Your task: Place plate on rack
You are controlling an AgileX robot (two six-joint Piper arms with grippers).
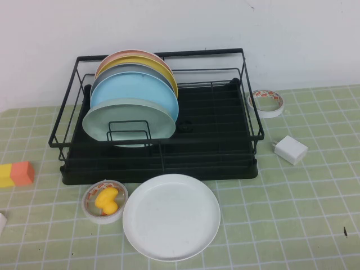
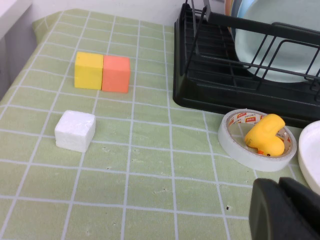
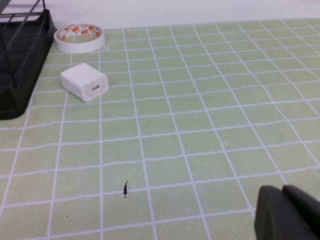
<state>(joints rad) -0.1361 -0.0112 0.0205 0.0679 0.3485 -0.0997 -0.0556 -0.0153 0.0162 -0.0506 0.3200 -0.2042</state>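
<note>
High view, plate point(image 1: 171, 216) flat before rack point(image 1: 225, 135), left gripper point(image 2: 285, 210), right gripper point(image 3: 287, 212), both shut

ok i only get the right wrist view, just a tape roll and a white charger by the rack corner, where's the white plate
Observer: The plate lies flat on the mat, just in front of the rack, near the middle of its front.
Operator: anything close to it
Observer: A second tape roll with a yellow duck toy inside sits right beside the plate, on the robot's left.
Operator: and the grippers
Observer: The left gripper is well above the mat next to that roll and the plate's edge. The right gripper is over bare mat, well to the right of the rack.
</note>
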